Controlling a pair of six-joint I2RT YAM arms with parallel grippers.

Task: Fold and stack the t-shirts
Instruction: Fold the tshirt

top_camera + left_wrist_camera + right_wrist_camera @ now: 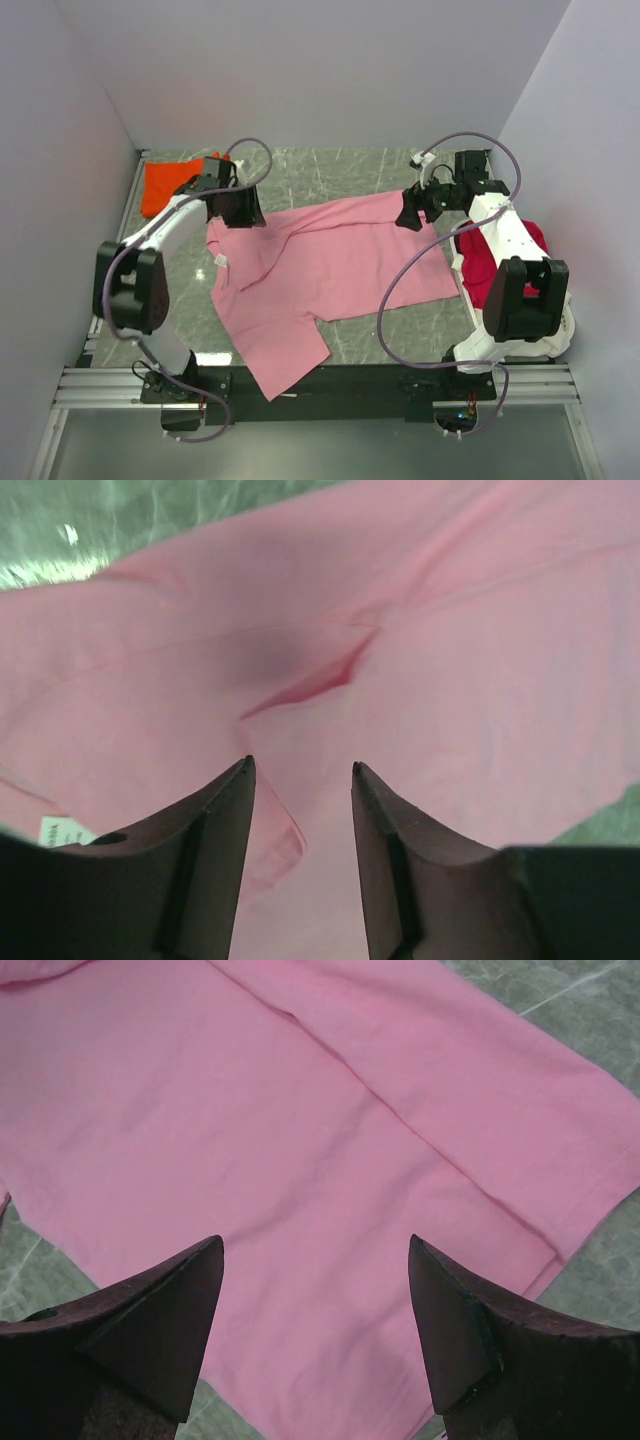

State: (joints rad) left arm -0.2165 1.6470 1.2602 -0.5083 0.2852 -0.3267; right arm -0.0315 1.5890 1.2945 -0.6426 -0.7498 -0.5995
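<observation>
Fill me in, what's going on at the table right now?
Both arms are working the light pink t-shirt, which lies spread but rumpled on the green marble-look table. The left hand hovers over its far-left part, jaws apart with nothing pinched. The right hand is open above the far-right edge. An orange-red t-shirt sits folded in the far-left corner, and a crimson t-shirt lies bunched at the right side.

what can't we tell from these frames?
- Crimson t-shirt, top view: mostly behind the right arm; whether it is folded cannot be told.
- Orange-red t-shirt, top view: its right edge is covered by the left arm.
- Tag on the pink t-shirt, left wrist view: print too small and blurred to read.
- Both wrist views: that shirt's outline runs off the frame edges.
</observation>
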